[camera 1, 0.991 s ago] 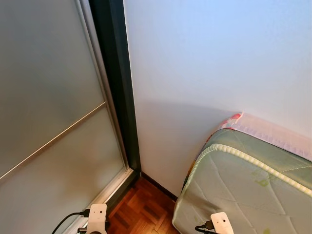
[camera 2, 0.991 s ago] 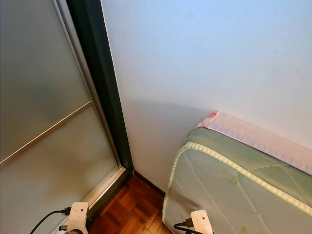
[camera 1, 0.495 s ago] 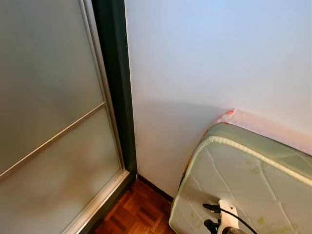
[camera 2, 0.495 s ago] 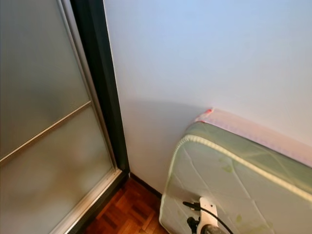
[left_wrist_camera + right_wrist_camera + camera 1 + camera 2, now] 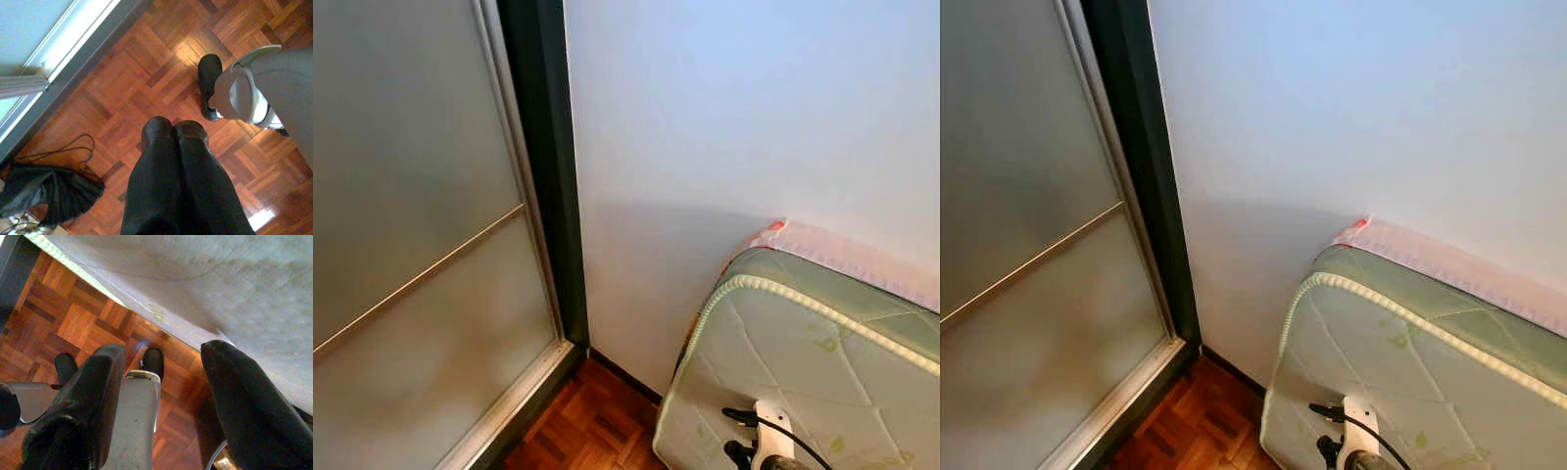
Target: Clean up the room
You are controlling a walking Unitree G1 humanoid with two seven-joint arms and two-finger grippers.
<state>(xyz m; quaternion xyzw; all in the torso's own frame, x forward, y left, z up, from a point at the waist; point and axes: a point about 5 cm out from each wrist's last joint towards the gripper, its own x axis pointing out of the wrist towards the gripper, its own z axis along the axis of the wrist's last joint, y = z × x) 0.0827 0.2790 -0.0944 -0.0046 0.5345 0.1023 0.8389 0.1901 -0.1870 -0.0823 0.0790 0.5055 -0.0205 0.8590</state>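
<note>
Mattress point(image 5: 822, 382): pale green, quilted, corded piping along its edge; faint yellow-green leaf print on the quilted face. Stands tilted at right of scene, upper edge against the white wall point(image 5: 724, 127). Pink-and-white patterned layer point(image 5: 847, 257) runs along its far top edge. Near lower corner meets the wood parquet floor point(image 5: 587, 431).

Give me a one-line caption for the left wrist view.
Left claw, fingers shut, hangs over parquet floor near the robot's black foot and a black folded umbrella.
</note>
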